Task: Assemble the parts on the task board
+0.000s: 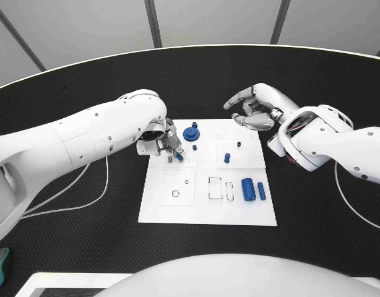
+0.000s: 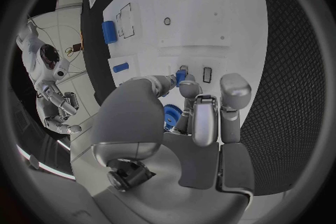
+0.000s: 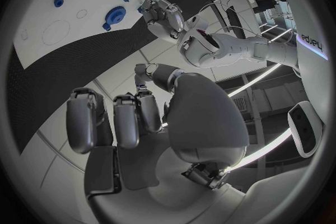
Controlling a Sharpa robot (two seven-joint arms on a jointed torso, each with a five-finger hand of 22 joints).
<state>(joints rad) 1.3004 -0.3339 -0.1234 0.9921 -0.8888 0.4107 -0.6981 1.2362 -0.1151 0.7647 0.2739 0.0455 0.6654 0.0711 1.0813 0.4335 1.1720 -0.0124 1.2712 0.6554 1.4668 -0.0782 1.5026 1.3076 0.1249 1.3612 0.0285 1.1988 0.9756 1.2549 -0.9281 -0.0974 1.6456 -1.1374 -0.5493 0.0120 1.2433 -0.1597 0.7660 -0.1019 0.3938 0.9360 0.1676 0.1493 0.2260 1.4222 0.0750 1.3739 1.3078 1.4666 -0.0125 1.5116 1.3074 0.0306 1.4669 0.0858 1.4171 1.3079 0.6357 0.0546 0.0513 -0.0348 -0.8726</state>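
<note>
Peg [image 1: 178, 156], small blue rigid plastic, likely light and slippery, pinched in left hand [image 1: 161, 141] over board [image 1: 208, 213] beside gear [image 1: 190, 133]; grip its sides. Right hand [image 1: 257, 108] curled, holding nothing.

left hand [image 1: 161, 140] crowding board's [image 1: 203, 210] left, right side open

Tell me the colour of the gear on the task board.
Blue gear, clearest in the head view.

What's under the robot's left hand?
Under the left hand lies the white task board. Its fingertips pinch a small blue part just above the board, next to a blue gear-like part. The board right beneath the palm is covered by the hand.
</note>
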